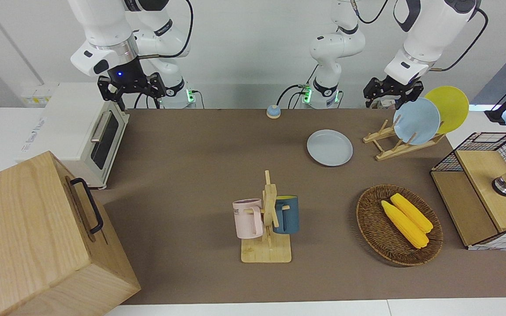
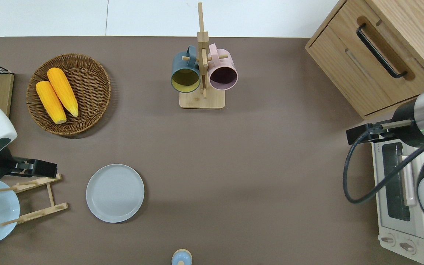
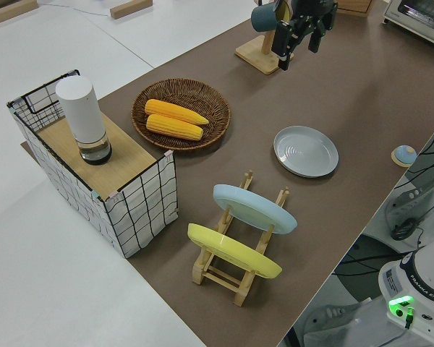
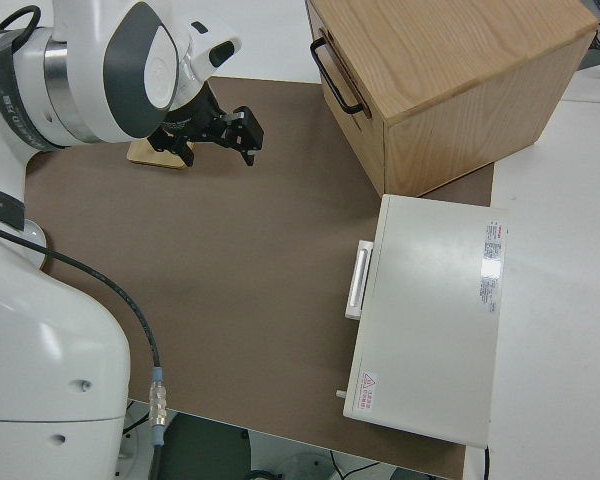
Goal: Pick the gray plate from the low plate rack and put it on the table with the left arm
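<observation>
One gray plate (image 2: 115,193) lies flat on the table (image 2: 256,154), rim up, w/ nothing on it: round, pale-gray, matte, shallow raised rim; being round and flat it shows no long axis, and its open face points straight up. Going across the overhead view from the left arm's end: the left gripper (image 2: 44,168) hangs empty w/ jaws spread, over the end of the low plate rack (image 2: 35,198) nearest the gray plate. The rack holds a light blue plate (image 1: 416,121) and a yellow plate (image 1: 448,108), both leaning on the pegs. The gray plate sits just beside the rack, apart from it, toward the right arm's end, and nearer to the robots than the basket (image 2: 87,73) w/ two corn cobs (image 2: 57,95). The right gripper (image 1: 131,90) is parked, jaws spread.
</observation>
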### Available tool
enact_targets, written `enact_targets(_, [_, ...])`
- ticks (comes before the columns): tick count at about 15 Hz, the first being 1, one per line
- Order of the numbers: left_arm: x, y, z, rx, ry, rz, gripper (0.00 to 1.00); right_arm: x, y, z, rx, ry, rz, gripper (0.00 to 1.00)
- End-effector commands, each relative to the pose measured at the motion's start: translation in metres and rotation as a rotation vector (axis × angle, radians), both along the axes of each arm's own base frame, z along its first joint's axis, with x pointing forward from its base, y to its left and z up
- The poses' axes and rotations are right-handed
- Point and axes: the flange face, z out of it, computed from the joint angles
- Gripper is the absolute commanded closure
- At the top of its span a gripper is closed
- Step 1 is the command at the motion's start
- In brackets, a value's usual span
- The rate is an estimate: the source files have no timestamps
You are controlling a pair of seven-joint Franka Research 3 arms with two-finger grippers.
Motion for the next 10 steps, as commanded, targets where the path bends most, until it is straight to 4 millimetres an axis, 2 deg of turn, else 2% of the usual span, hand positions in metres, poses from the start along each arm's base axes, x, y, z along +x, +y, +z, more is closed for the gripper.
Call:
enact_targets(1, [-0.001,-0.004,-0.008,0.031,0.017,0.007,0.01,-0.002,-0.001,0.004,-0.002,0.004,-0.014,0.017])
enact_targets(10, [0.003,-0.003,-0.018,0.023,0.013,-0.037,0.01,-0.002,-0.001,0.004,-0.003,0.002,-0.014,0.017])
